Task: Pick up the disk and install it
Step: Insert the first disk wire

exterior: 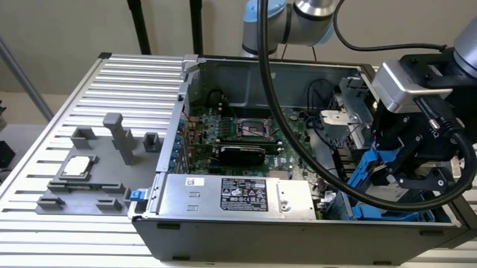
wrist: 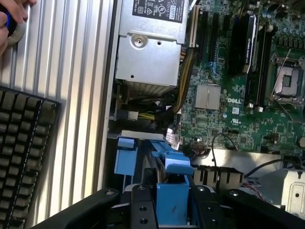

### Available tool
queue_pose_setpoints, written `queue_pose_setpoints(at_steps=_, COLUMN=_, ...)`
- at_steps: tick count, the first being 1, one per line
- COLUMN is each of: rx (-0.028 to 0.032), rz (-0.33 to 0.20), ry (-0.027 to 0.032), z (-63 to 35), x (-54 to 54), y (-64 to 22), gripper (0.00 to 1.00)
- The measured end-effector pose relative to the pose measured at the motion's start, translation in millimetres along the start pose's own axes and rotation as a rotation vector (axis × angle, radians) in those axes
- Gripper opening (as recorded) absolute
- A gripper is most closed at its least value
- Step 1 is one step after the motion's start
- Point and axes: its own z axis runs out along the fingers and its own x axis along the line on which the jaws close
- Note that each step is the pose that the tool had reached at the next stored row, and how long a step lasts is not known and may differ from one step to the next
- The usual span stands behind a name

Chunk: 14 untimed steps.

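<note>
1. One gripper [exterior: 402,181] hangs at the end of the open computer case [exterior: 298,234] on the exterior view's right.
2. Its black fingers [wrist: 140,210] are closed against the disk [exterior: 370,167], one on each side. In the wrist view the blue bracket sits tight between them.
3. The disk stands on edge, slightly tilted, with its lower part below the case rim. It is beside the motherboard [exterior: 246,131] and near the power supply [exterior: 238,195]. Whether it is seated cannot be told.
4. A CPU chip [exterior: 78,166] lies on a grey fixture [exterior: 75,195] on the slatted table [exterior: 44,234], well apart from the gripper.
5. A person's hand [wrist: 12,12] rests at the table's edge, near a keyboard [wrist: 24,143].
</note>
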Motion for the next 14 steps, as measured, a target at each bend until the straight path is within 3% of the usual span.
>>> queue_pose_setpoints(at_steps=14, rx=-0.0018, rz=-0.02, ry=-0.002, z=8.6, x=0.9, y=-0.4, gripper=0.0)
